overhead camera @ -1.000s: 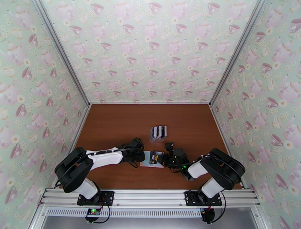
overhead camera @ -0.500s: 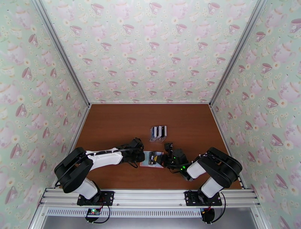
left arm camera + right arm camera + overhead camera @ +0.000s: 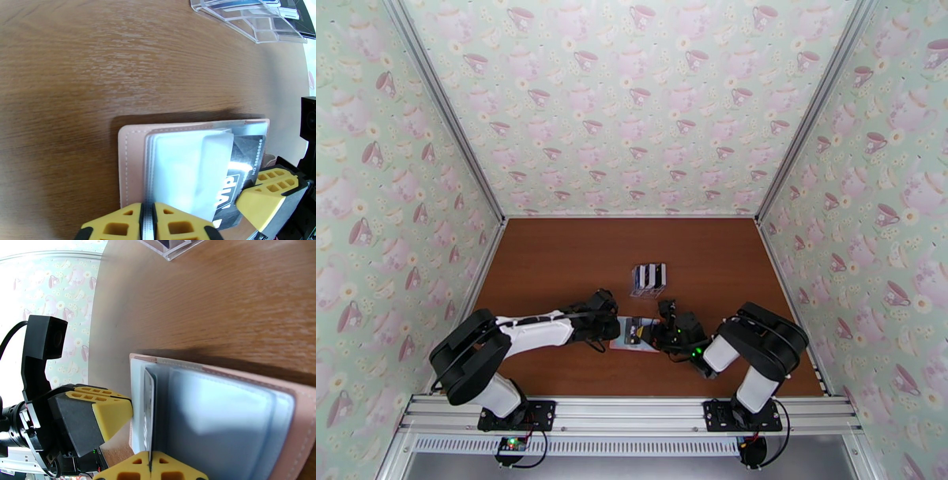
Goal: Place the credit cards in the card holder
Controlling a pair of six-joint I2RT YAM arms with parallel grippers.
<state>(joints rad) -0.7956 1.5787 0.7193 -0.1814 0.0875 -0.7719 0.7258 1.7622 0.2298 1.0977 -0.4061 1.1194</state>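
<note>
Left wrist view, pinching card holder sleeves in left gripper, clamping black credit card in right gripper, resting atop open holder.

The dusty-pink folding card holder has pale stitching along its edge and cloudy clear sleeves. The black plastic credit card bears silvery-white lettering. The left gripper and right gripper have yellow pads on black bodies. The wooden table is reddish-brown and grained. The clear slotted plastic rack shows black and white stripes. The pale green walls are patterned with pink teacups and teapots.
</note>
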